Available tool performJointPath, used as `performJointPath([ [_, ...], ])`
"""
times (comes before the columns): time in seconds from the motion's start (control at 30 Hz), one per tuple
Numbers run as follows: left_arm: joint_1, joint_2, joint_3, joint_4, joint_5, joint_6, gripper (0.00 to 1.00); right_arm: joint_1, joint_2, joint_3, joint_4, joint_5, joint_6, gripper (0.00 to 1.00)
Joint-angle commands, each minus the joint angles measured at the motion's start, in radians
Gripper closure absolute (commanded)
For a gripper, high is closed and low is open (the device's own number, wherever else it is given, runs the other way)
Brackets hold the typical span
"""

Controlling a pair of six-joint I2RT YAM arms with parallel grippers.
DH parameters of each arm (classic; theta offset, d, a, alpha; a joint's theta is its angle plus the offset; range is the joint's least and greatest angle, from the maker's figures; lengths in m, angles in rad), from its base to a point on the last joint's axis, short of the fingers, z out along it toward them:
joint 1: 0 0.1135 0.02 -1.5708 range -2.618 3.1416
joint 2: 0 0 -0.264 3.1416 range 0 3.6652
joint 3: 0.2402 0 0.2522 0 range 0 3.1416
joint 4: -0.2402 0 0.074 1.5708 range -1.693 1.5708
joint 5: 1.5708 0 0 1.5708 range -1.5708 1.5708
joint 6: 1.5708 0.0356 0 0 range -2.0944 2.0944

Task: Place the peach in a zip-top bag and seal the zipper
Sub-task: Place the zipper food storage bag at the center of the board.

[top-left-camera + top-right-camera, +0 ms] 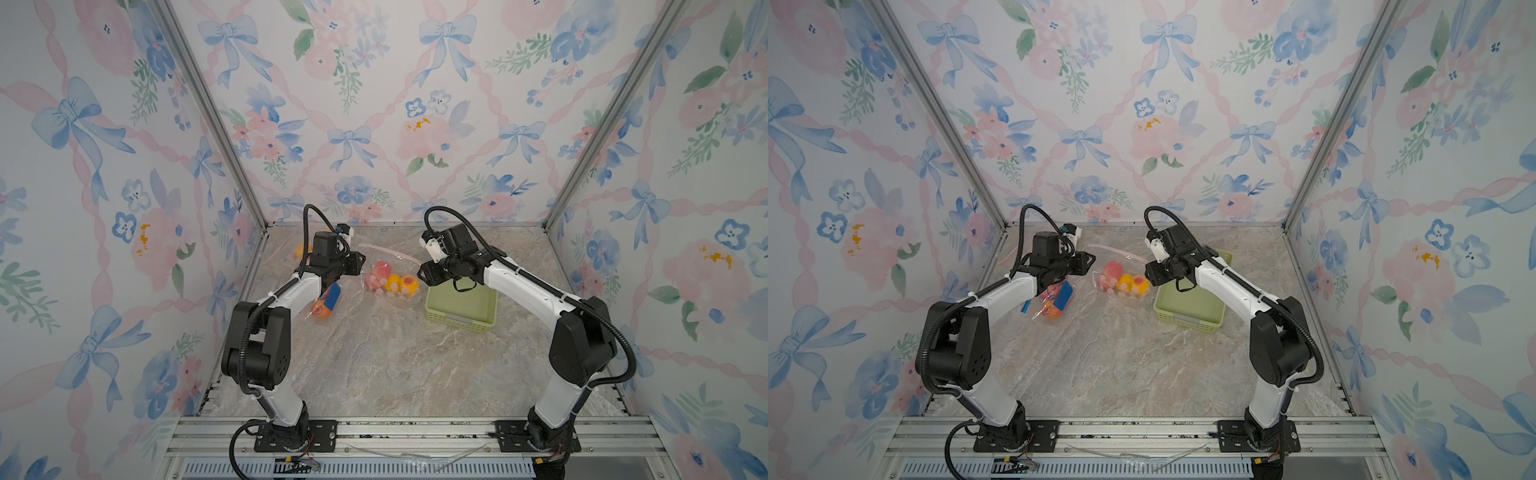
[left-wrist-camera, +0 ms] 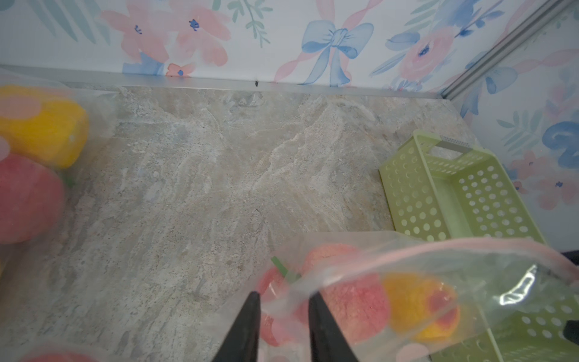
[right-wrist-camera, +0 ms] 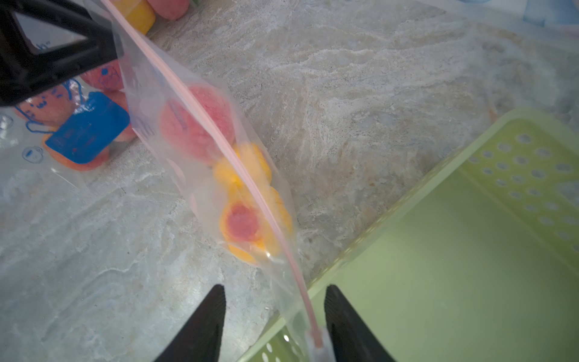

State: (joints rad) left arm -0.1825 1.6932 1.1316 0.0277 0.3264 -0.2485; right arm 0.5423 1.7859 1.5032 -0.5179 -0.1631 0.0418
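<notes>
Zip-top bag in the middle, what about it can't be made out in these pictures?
Zipper shut or not: blurred in the right wrist view, too small in both top views.
Bag corner at the right gripper: cut off by that picture's edge.
Peaches, how many: overlapping and blurred in the left wrist view.

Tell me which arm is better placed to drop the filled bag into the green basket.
Right, probably: the right gripper straddles one end of the bag at the basket's edge, while the left gripper sits at the bag's far corner, farther from it.
</notes>
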Motion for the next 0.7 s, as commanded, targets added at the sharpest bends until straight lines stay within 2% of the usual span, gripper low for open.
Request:
performJointPath([
  [0.0,0.005,-0.098,0.047,-0.074,0.011,0.008,0.48,0.011,-0.081,0.021,-0.033,0.016,0.025,0.32],
  [0.07,0.006,-0.144,0.051,-0.105,-0.004,0.011,0.43,0.012,-0.123,0.01,-0.043,0.028,0.03,0.28],
  [0.17,0.011,-0.221,0.043,-0.143,-0.039,0.014,0.41,0.012,-0.207,-0.023,-0.057,0.065,0.047,0.23],
  [0.37,0.016,-0.408,-0.024,-0.2,-0.133,-0.013,0.33,0.017,-0.424,-0.159,-0.075,0.172,0.098,0.17],
  [0.43,0.018,-0.487,-0.071,-0.219,-0.187,-0.03,0.28,0.015,-0.519,-0.23,-0.076,0.224,0.13,0.15],
  [0.53,0.024,-0.623,-0.164,-0.241,-0.299,-0.059,0.26,0.012,-0.659,-0.346,-0.089,0.312,0.176,0.07],
  [0.6,0.035,-0.735,-0.237,-0.249,-0.391,-0.08,0.17,0.005,-0.759,-0.436,-0.1,0.37,0.209,0.0],
  [0.67,0.052,-0.837,-0.305,-0.259,-0.481,-0.105,0.08,-0.008,-0.848,-0.515,-0.109,0.416,0.24,0.04],
])
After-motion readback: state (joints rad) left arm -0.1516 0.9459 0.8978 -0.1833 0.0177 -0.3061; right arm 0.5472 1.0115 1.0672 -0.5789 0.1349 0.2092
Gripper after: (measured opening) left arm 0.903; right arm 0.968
